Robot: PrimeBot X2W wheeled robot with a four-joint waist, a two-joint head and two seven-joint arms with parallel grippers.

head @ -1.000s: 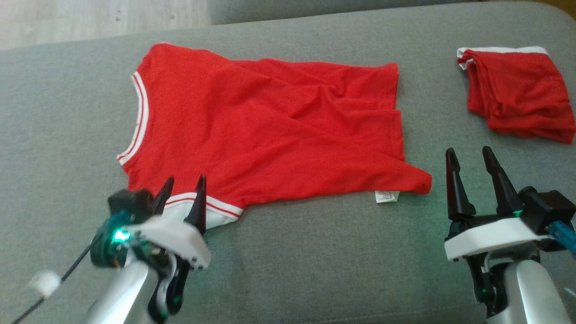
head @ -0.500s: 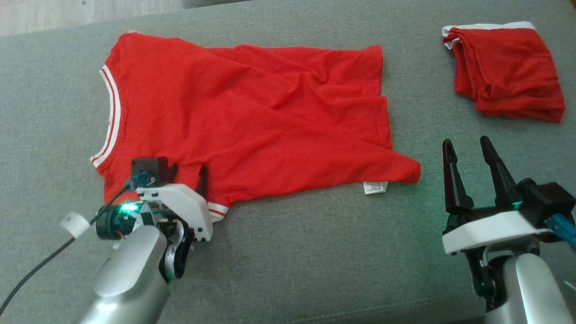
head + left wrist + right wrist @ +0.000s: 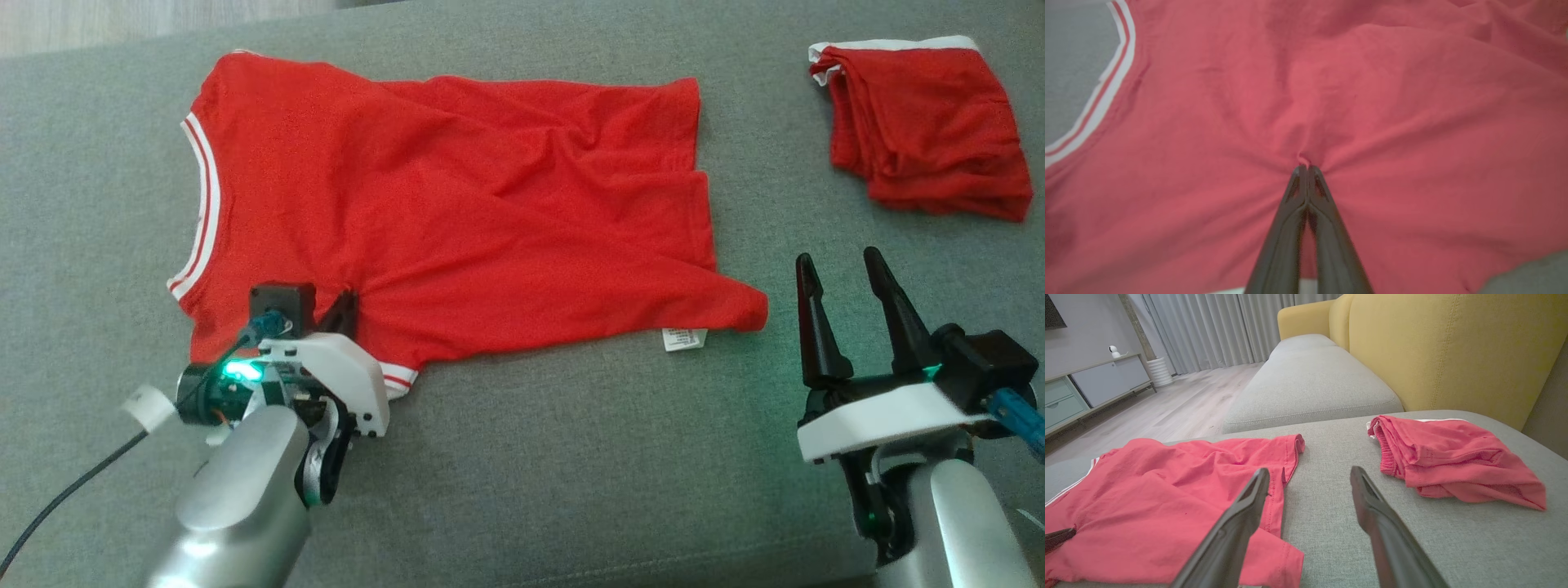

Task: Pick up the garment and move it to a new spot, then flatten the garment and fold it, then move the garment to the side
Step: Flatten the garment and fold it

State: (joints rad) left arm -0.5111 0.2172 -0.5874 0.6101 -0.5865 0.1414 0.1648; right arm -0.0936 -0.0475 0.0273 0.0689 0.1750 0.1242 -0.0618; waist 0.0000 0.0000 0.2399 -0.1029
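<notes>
Head view: left gripper (image 3: 1305,166) pinches closed on the red shirt (image 3: 1392,102), near left; right gripper (image 3: 838,258) stands wide open, empty.

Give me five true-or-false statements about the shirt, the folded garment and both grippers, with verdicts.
1. The left gripper is shut on the shirt. True.
2. The right gripper is open and empty. True.
3. The shirt is folded into a neat square. False: it lies spread out and wrinkled on the grey cushion.
4. A folded red garment lies to the right of the shirt. True.
5. The right gripper touches the shirt. False: it is apart from it, over the cushion.
</notes>
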